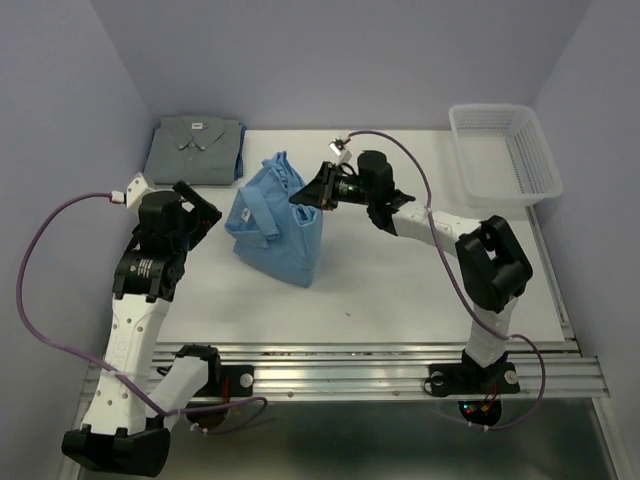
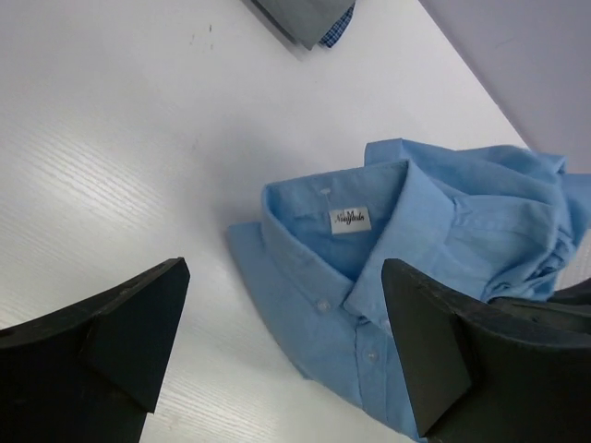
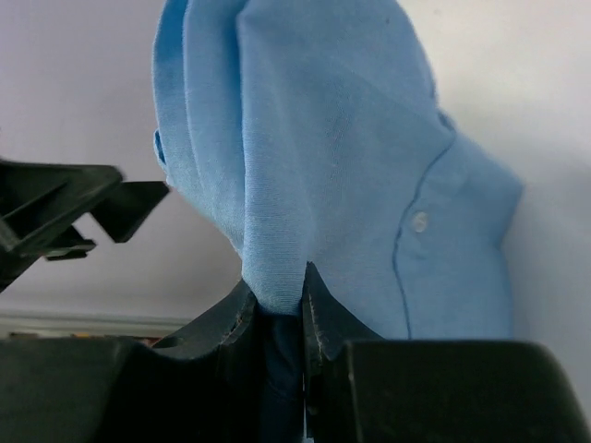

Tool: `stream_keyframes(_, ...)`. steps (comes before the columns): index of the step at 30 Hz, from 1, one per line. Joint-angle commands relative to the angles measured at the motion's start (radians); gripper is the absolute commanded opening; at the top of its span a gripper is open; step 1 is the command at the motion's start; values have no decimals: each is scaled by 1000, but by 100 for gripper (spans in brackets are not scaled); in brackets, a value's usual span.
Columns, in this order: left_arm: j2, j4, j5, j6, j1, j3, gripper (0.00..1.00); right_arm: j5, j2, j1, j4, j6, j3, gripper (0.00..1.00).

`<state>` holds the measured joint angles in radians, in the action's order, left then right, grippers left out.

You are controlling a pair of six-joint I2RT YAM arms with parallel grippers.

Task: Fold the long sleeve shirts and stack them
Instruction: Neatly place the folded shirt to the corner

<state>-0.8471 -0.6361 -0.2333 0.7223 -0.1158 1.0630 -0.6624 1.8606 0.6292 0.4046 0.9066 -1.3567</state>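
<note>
Grey shirt (image 1: 195,148): lies folded flat, collar up, at the far left corner of the white table (image 1: 400,290), close to the back wall. The left wrist view catches only its corner (image 2: 305,23), with a scrap of blue check cloth showing at the edge.

Left gripper (image 1: 205,205): jaws spread wide and holding nothing. It sits above bare table between the grey shirt and the blue one, touching neither. In its own camera the two black fingers (image 2: 138,323) frame the collar of the blue shirt, and table shows between them.

Blue shirt (image 1: 275,225): near the table's middle, left of centre, partly folded. The collar end is lifted off the table, with a white neck label (image 2: 349,220) and the button placket facing up. The far side is bunched and drawn up off the surface.

Right gripper (image 1: 312,190): clenched on a fold of the blue shirt at its raised right edge. The right wrist view shows the cloth (image 3: 323,138) pinched between the fingertips (image 3: 319,314) and rising away in several layers, with one button visible.

White mesh basket (image 1: 495,107): at the far right corner of the table, well apart from both shirts.
</note>
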Motion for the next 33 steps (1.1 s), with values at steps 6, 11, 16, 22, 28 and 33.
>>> stream_keyframes(6,-86,42,61,-21,5,-6,99,-108,100,-215,375,255,275,1)
stream_keyframes(11,-147,117,179,-30,5,-57,99,-147,126,-324,372,230,347,9)
stream_keyframes(16,-219,176,268,-41,4,-95,99,-204,149,-414,364,193,386,49)
stream_keyframes(22,-274,223,367,-63,-13,-135,99,12,-35,-491,-134,-170,329,100)
stream_keyframes(28,-314,315,428,-78,-45,-215,99,476,-193,-491,-622,-469,167,100)
stream_keyframes(33,-392,455,497,-73,-100,-256,99,518,-219,-394,-699,-650,136,100)
